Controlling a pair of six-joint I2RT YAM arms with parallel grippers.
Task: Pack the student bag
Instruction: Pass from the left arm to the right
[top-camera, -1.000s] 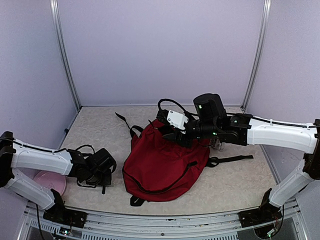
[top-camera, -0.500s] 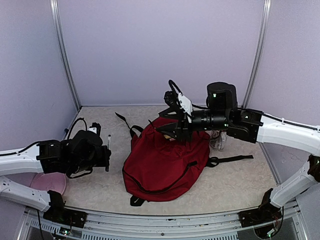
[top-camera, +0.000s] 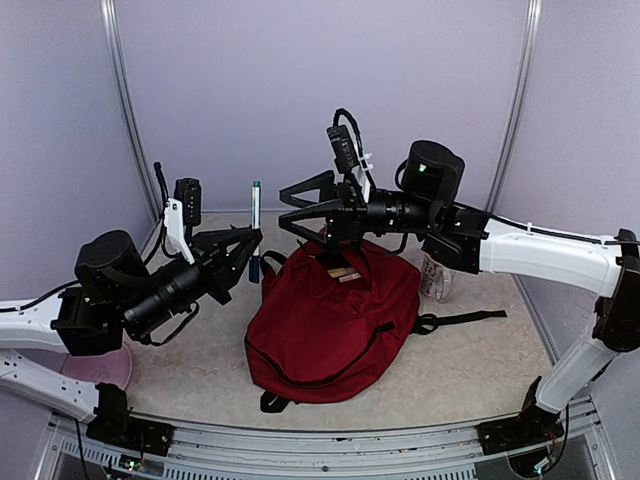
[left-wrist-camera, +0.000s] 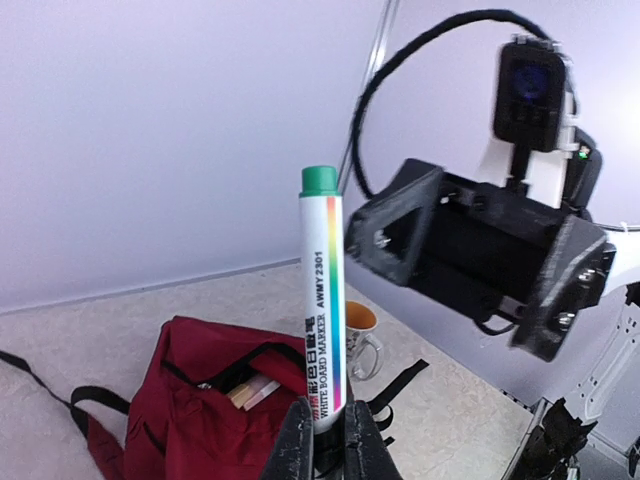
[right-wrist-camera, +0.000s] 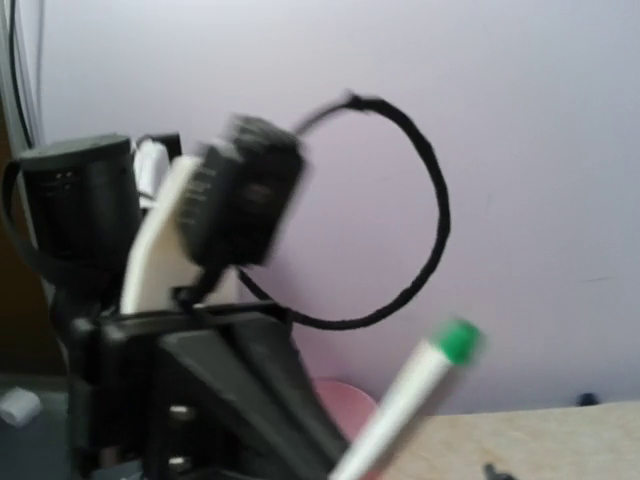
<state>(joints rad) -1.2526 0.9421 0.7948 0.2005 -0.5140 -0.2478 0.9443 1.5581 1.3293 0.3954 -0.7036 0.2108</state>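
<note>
The dark red student bag (top-camera: 330, 325) lies in the middle of the table, its top opening agape with pale flat items inside (top-camera: 345, 273). It also shows in the left wrist view (left-wrist-camera: 170, 410). My left gripper (top-camera: 249, 258) is shut on a white whiteboard marker (top-camera: 255, 225) with a green cap, held upright in the air left of the bag's top; the marker shows close up in the left wrist view (left-wrist-camera: 322, 300) between my fingers (left-wrist-camera: 325, 445). My right gripper (top-camera: 286, 210) is wide open and empty, raised above the bag's top, facing the marker.
A mug (top-camera: 437, 277) with an orange inside stands right of the bag, under my right arm; it also shows in the left wrist view (left-wrist-camera: 362, 335). A pink plate (top-camera: 100, 365) lies at the near left. Black bag straps (top-camera: 465, 318) trail to the right.
My left arm has lifted off the table with the marker and swung up and right towards the bag. My right gripper has risen from the bag's top and turned towards the marker.
</note>
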